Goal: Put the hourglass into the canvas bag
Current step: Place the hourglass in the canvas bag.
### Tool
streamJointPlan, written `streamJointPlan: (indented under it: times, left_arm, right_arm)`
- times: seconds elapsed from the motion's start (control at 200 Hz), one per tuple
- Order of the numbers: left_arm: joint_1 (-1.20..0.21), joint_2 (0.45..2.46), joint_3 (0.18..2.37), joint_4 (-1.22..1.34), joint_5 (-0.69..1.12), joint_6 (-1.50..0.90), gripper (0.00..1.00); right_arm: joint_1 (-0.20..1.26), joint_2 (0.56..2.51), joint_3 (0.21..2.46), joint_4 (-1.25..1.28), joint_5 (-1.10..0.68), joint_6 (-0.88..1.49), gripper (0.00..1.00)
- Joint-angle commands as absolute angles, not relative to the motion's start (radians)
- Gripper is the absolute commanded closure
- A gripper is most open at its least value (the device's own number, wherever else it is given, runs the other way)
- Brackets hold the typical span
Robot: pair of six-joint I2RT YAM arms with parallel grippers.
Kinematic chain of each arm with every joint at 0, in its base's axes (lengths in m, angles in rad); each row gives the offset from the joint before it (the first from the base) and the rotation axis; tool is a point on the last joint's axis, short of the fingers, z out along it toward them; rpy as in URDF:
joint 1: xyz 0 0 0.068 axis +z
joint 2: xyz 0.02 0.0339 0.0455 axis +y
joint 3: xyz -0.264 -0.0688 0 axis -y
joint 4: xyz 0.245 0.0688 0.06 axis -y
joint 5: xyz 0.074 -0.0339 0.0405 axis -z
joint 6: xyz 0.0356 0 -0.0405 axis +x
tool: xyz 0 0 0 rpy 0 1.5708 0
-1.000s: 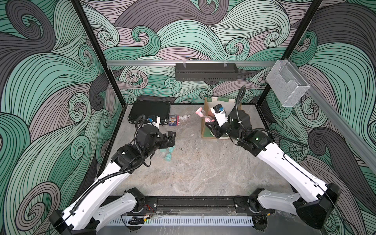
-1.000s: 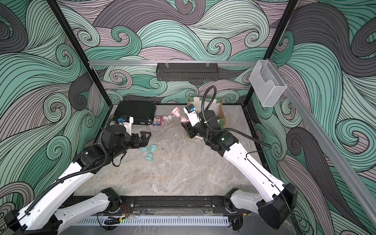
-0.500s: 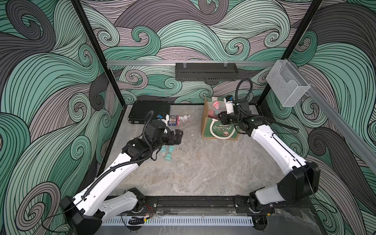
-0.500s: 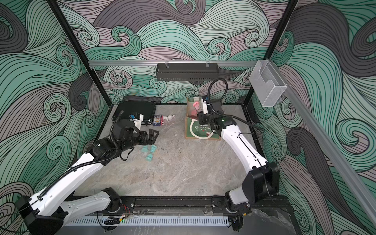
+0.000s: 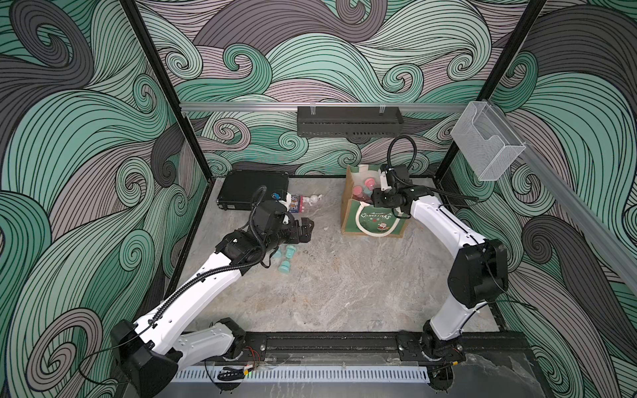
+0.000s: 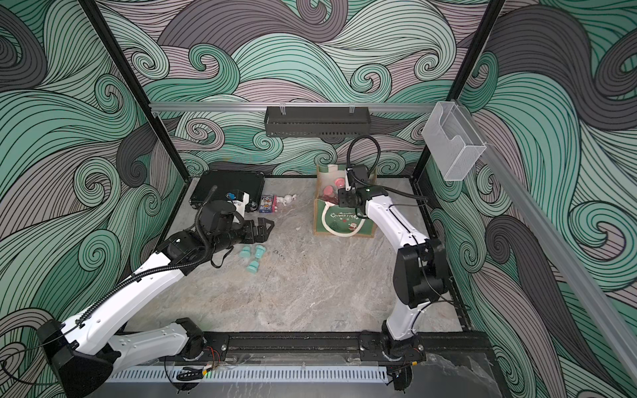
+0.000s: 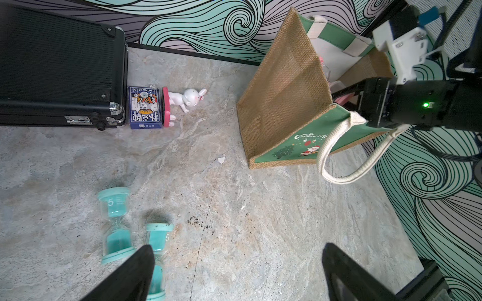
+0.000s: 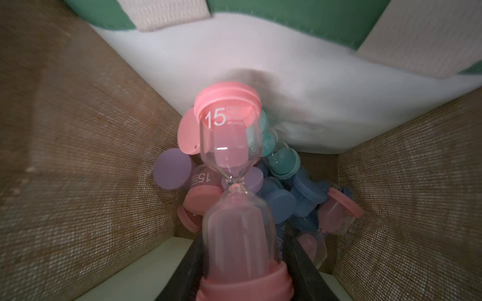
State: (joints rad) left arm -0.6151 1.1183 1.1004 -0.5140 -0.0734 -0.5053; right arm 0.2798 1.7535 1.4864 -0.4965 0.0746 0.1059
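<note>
Pink plastic is capping both ends of the hourglass (image 8: 234, 161), marked 15, which the right gripper (image 8: 242, 234) is clamping by its near end between fingers only partly closed. That gripper is reaching down into the open mouth of the canvas bag (image 5: 374, 220). The hourglass is therefore hanging inside the bag, between the tan side walls and in front of the cream lining. It is pointing at a heap of other hourglasses (image 8: 281, 166) in pink, purple, blue and teal; whether it is touching them I cannot tell. The bag is standing upright near the back wall on the stone-patterned table (image 5: 344, 293), with its green Christmas front facing the robot. One white rope handle (image 7: 341, 179) is drooping over that front.

The left gripper (image 7: 238, 249) is hovering over the table with its fingers spread wide and gripping nothing, well apart from the bag. Two teal hourglasses (image 7: 116, 224) are lying side by side on the table close to its fingers. In the back corner a black case (image 7: 52, 65) is lying flat. A box of playing cards (image 7: 144, 108) is lying just beside it, and a small white rabbit figure (image 7: 186, 100) is lying next to the cards.
</note>
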Motion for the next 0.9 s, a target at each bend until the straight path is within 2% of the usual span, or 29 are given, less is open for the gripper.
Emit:
streamJointPlan:
  times: [0.0,0.15,0.435,0.821,0.896]
  left_arm:
    - [-0.606,1.121,1.1,-0.491,-0.074,-0.508,0.01]
    - [-0.606,1.121,1.1,-0.492,-0.082,-0.504,0.01]
    - [-0.604,1.121,1.103,-0.49,-0.109,-0.505,0.01]
    - [-0.604,1.118,1.11,-0.496,-0.117,-0.505,0.01]
    - [-0.604,1.115,1.112,-0.497,-0.117,-0.505,0.01]
  right_arm:
    - [0.275,1.784,1.498,-0.501,0.108,0.115,0.85]
    - [0.275,1.785,1.485,-0.48,0.11,0.126,0.8]
    - [0.276,1.752,1.524,-0.52,0.098,0.129,0.57]
    - [0.276,1.62,1.537,-0.545,0.052,0.15,0.3]
    - [0.275,1.584,1.54,-0.55,0.032,0.158,0.22]
